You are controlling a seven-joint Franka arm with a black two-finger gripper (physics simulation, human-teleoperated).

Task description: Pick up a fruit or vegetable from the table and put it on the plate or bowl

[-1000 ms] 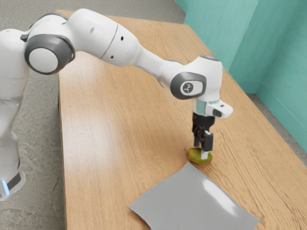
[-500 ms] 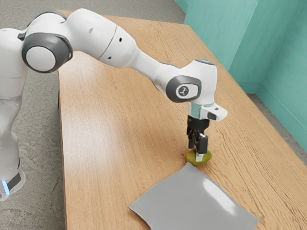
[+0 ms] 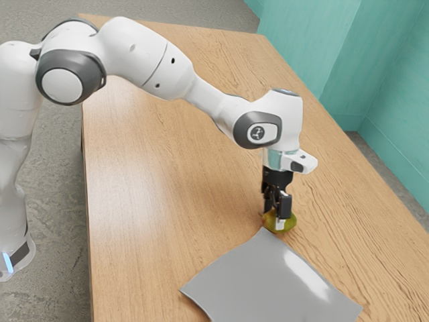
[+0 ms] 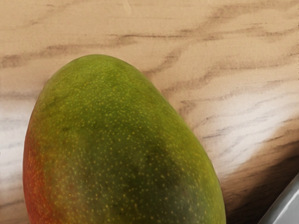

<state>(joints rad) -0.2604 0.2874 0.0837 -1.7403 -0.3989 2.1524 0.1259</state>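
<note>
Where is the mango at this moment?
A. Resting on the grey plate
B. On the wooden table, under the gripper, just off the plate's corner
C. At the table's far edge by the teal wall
B: the mango lies on the bare wood of the table directly under the gripper, beside the grey plate and not on it.

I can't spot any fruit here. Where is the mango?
In the exterior view the mango lies on the table right of centre, directly under the gripper, just beyond the far corner of the plate.
</note>
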